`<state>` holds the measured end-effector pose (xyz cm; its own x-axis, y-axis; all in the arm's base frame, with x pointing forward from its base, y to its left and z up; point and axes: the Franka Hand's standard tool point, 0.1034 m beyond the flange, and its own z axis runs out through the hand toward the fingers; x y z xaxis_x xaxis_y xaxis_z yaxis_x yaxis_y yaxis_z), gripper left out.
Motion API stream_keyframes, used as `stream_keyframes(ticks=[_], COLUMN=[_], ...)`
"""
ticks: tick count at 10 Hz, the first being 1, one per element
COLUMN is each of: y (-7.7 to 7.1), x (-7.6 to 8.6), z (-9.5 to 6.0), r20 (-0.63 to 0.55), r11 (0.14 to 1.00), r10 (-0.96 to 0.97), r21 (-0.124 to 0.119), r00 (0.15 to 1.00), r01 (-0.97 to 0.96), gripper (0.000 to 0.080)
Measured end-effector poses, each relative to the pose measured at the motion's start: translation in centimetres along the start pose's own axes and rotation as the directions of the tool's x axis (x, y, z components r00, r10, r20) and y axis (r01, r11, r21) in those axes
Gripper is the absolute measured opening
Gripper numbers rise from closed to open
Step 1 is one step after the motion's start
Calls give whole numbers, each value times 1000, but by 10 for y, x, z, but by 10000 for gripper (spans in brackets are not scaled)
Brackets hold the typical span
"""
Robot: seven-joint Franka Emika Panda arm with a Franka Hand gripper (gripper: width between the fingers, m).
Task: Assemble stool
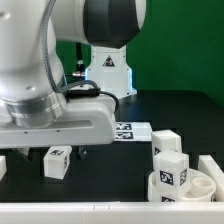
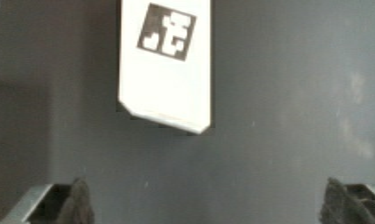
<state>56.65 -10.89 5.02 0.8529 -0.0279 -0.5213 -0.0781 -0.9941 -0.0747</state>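
Exterior view: white arm fills the exterior view's left, its wrist held low over the table.
table: black, with parts spread across it.
seat: round white disc near the exterior view's right edge, with a tag showing inside its rim.
marker board: lies flat behind the centre, partly hidden by the wrist.
upright legs: stand at the seat's rim. Cannot tell whether they are fully fastened.
loose leg: lies on the table under the wrist, well apart from the seat. The wrist view shows what is probably this leg ahead of the fingertips, untouched.
gripper: jaws spread wide, nothing between them.
progress: judged late. Two legs look fitted, at least one remains to be picked up and mounted.
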Motion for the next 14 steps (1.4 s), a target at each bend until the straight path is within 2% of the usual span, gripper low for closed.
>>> stream_keyframes(ticks=[2,3,4,5,8,9,10,12,13,14], y=[-2,0,3,4,6,12,12,11,11,11], x=[-7,-21,-13,-9,-12,-20,-27,-37,-36,-36], z=[10,24,28,23,27,40,54,70,70,70], r20=[131,280,317,297,312,369,440,510,507,507], r11=[1000,996,997,997,996,992,985,973,973,973], r10=[15,70,63,62,73,110,149,208,208,208], r21=[17,29,24,22,24,24,10,-21,-20,-21], r00=[991,958,946,953,947,923,886,835,837,836], r01=[-18,-81,-75,-72,-84,-127,-171,-230,-229,-230], gripper=[649,649,649,649,649,649,649,649,649,556])
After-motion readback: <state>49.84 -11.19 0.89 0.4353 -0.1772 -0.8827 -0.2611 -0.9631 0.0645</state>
